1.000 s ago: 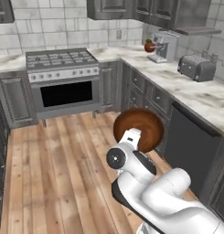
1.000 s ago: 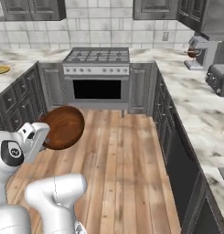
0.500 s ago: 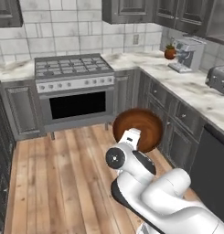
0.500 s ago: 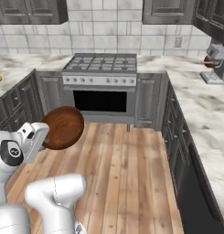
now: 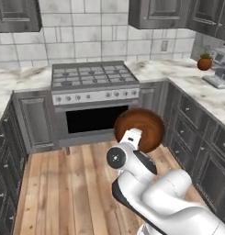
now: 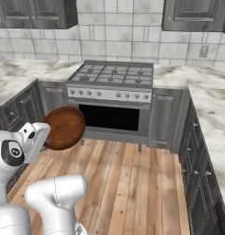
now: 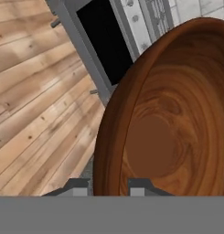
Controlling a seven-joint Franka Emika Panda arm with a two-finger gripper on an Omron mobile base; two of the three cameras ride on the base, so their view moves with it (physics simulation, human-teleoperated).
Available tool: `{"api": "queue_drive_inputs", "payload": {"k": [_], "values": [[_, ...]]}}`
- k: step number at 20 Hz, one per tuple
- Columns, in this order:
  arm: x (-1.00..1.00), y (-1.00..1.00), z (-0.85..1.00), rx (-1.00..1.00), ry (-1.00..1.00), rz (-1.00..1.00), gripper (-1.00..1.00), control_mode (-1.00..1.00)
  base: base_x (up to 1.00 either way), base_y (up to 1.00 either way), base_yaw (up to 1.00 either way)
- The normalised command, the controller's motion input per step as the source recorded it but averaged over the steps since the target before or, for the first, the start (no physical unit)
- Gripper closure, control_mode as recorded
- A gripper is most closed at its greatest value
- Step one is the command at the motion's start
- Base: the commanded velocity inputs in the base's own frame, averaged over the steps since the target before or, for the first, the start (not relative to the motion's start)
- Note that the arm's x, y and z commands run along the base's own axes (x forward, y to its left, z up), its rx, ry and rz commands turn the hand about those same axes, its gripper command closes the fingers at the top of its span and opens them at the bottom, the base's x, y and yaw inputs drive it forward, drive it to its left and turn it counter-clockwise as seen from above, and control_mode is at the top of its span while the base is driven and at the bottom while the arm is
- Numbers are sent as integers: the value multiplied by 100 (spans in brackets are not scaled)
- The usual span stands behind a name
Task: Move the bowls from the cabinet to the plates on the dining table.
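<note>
Step in hand: carrying the brown bowl (image 5: 139,130) to the dining desk w/ the plates, judging by the bowl up in the air mid-kitchen. The pincer (image 7: 109,185) pinches the bowl's rim, one fingertip each side of the wall. Bowl is tipped on edge, well above the wood floor (image 6: 141,183), w/ the stove (image 5: 94,75) at the far wall ahead. Next probably: reach a plate, level the bowl, lower it on. Arm is folded close to the base, wrist raised, hand pointing fwd.
</note>
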Motion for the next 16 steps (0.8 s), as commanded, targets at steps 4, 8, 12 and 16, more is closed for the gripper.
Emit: {"api": "queue_drive_inputs", "payload": {"k": [4,8,12,16], "values": [[0,0,0,0,0,0,100,100,100,0,37],[0,0,0,0,0,0,100,100,90,0,47],[0,0,0,0,0,0,100,100,70,0,50],[0,0,0,0,0,0,100,100,66,3,52]]}}
